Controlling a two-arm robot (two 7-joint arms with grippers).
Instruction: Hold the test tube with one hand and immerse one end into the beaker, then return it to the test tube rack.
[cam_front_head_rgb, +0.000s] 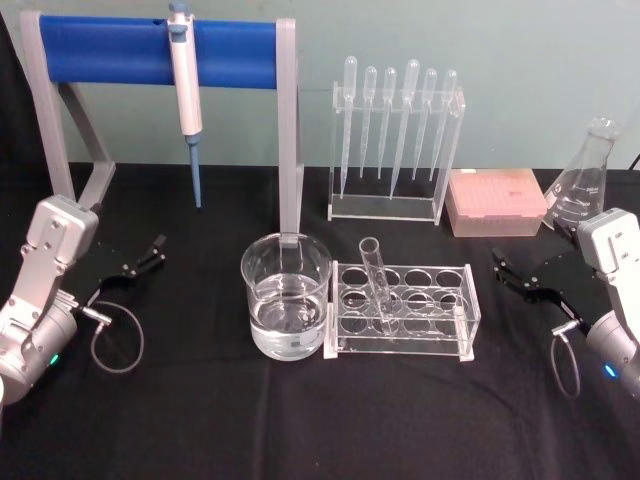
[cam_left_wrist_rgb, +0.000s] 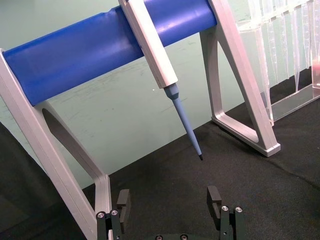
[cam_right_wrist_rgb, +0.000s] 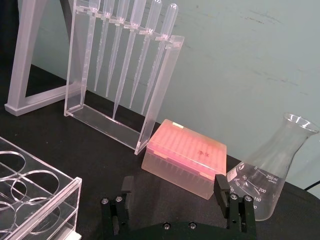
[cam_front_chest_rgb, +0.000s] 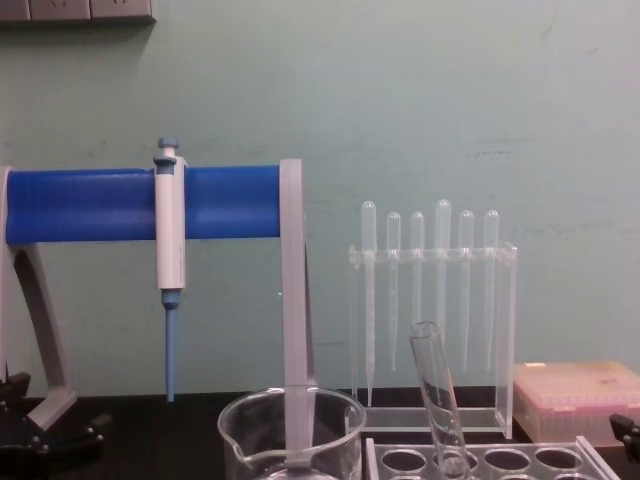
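Now, my left gripper hanging over table's left side, fingers apart, gripping nothing; my right gripper doing same on right. Test tube leaning tilted in rack, rim sticking up. Beaker sitting just left of rack; can't tell if touching. Bare black surface lying open between grippers and glassware. Chest view cutting off tube bottom and beaker base.
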